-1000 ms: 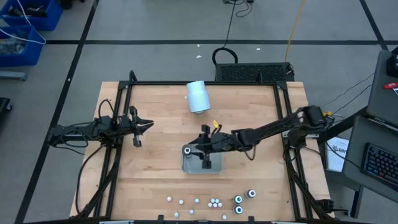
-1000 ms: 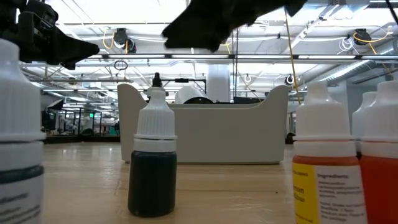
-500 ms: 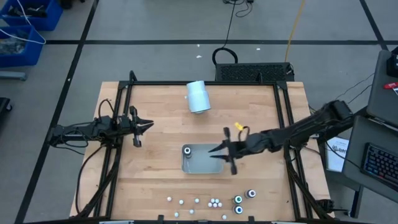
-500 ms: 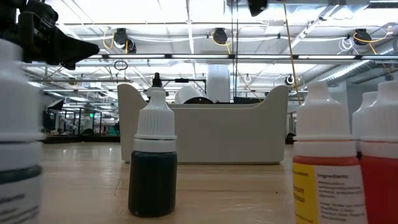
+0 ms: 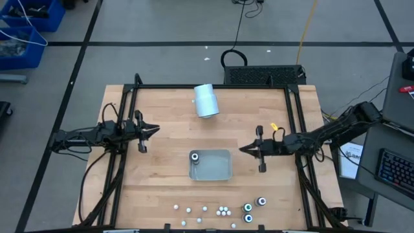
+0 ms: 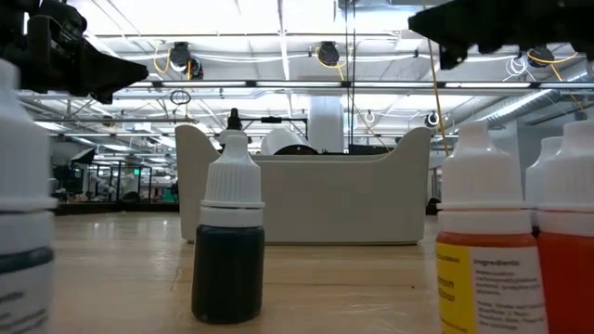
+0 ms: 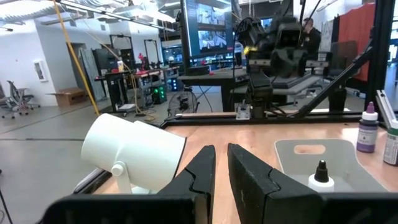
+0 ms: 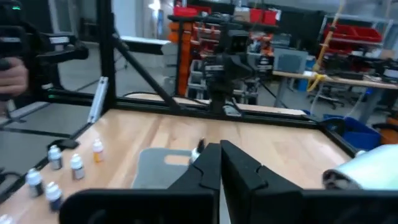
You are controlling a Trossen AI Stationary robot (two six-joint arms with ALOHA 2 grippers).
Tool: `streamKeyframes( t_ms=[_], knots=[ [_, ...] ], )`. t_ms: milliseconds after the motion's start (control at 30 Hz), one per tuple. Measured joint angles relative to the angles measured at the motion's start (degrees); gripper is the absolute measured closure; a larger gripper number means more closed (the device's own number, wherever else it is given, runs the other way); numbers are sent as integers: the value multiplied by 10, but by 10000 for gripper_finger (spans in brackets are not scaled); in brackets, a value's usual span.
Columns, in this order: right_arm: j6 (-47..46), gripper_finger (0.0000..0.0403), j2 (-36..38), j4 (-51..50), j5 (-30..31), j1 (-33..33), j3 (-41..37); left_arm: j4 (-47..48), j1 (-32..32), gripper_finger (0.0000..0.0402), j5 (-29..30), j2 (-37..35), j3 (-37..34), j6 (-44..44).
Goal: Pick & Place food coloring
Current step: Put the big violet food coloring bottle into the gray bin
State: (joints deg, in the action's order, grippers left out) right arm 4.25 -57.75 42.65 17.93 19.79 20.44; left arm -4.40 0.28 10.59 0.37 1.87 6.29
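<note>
The food coloring bottles (image 5: 223,210) stand in a loose row near the table's front edge; in the low view a dark one (image 6: 228,250) and an orange one (image 6: 483,250) stand upright. One more bottle (image 5: 195,156) stands in the far left corner of the grey tray (image 5: 217,169). My right gripper (image 5: 242,149) hangs shut and empty to the right of the tray, fingers pointing left. My left gripper (image 5: 156,129) waits at the table's left side, its fingers (image 7: 205,168) close together with nothing between them.
A pale cylinder (image 5: 206,100) lies on its side at the far middle of the table. Black frame rails (image 5: 129,116) run along the table's left and right sides. Bare wood (image 5: 168,168) lies between the tray and the left rail.
My right gripper has drawn back from over the tray toward the table's right edge and has shut with nothing in it. The bottle in the tray's corner has stayed in place.
</note>
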Motion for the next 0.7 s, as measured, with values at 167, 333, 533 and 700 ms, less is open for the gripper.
streamKeyframes(
  t_ms=[167, 333, 533, 700],
  knots=[
    [14, 402, 28, 82, -1, 6, -75, 1, 0, 350, 0, 0, 0, -4],
    [23, 402, 117, 94, -2, 6, -123, 4, 0, 350, 0, 0, 0, -4],
    [33, 402, 206, 81, -14, 7, -167, 4, 0, 350, 0, 0, 0, 6],
    [40, 403, 253, 43, -17, 7, -174, 6, 0, 350, -2, 0, 0, 5]
  ],
)
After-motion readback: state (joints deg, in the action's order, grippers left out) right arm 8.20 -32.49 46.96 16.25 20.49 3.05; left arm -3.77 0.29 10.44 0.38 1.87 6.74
